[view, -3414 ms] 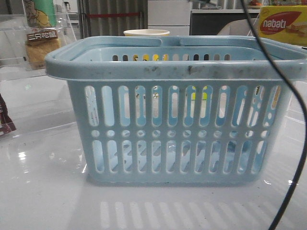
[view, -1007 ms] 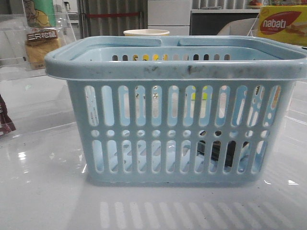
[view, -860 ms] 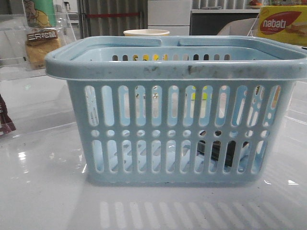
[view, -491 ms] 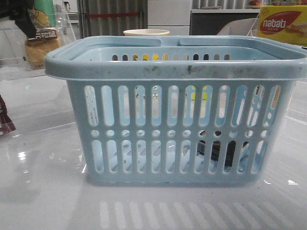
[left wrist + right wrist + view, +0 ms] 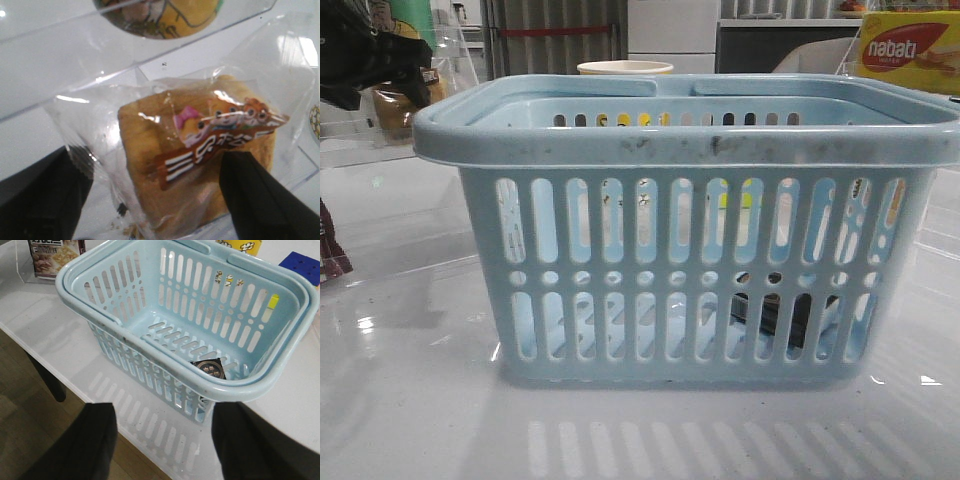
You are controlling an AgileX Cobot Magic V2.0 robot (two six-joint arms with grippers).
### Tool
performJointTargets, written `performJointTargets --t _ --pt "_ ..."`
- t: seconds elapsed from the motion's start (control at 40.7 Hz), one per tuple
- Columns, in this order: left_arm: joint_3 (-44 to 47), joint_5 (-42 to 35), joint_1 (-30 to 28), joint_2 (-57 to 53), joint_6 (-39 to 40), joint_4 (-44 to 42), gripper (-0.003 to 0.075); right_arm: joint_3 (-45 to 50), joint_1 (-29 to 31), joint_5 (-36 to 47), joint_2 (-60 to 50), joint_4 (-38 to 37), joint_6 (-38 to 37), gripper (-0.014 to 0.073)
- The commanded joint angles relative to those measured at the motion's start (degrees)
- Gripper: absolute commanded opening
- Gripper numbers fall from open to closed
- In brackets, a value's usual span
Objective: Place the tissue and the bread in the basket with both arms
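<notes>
The light-blue basket (image 5: 700,150) stands in the middle of the table. The tissue (image 5: 210,369), a small dark pack, lies on the basket floor near one corner and shows through the slots as the tissue (image 5: 775,315) in the front view. The bread (image 5: 200,165), golden-brown in a clear wrapper with a dark label, sits in a clear acrylic stand at the far left. My left gripper (image 5: 155,200) is open, one finger on each side of the bread. My right gripper (image 5: 162,445) is open and holds nothing, hanging above the table's front edge, short of the basket.
A yellow-and-red nabati box (image 5: 910,50) stands at the back right and a paper cup (image 5: 625,68) behind the basket. A green-and-yellow package (image 5: 160,15) stands beside the bread behind a clear acrylic wall (image 5: 60,60). A dark packet (image 5: 330,250) lies at the left edge.
The tissue came to lie in the basket and the right arm's cable left the front view. My left arm has come into view at the top left and lowered over the bread.
</notes>
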State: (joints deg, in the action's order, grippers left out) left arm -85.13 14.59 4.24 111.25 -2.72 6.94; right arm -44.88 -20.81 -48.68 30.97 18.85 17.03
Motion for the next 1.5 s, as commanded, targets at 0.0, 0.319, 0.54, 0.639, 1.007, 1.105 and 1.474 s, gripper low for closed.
performJointTargets --t 0.0,0.319,0.54,0.639,1.007,1.105,1.474 --pt "-2.15 -6.51 -0.01 -2.4 0.11 0.46 0.0571 -1.46 0.1 4.26 0.07 0.95 0.45 0.0519" --pt "-2.15 -6.37 -0.01 -1.89 0.11 0.46 0.0449 -1.46 0.1 4.26 0.07 0.95 0.45 0.0519" --pt "-2.15 -5.85 -0.01 -1.89 0.11 0.46 0.0198 -1.46 0.1 4.26 0.07 0.95 0.45 0.0519" --pt "-2.15 -4.23 -0.01 -1.89 0.11 0.7 0.0107 -1.46 0.1 4.26 0.07 0.95 0.45 0.0519" --pt "-2.2 5.78 0.11 -7.84 0.11 1.21 0.0093 -1.46 0.1 4.21 0.07 0.95 0.45 0.0519" --pt "-2.2 8.51 0.61 -10.41 0.11 1.36 0.0093 -1.46 0.1 4.2 0.07 0.95 0.45 0.0519" --pt "-2.2 15.37 7.51 -21.95 -2.37 1.52 0.0093 -1.46 0.1 4.2 0.07 0.95 0.45 0.0519"
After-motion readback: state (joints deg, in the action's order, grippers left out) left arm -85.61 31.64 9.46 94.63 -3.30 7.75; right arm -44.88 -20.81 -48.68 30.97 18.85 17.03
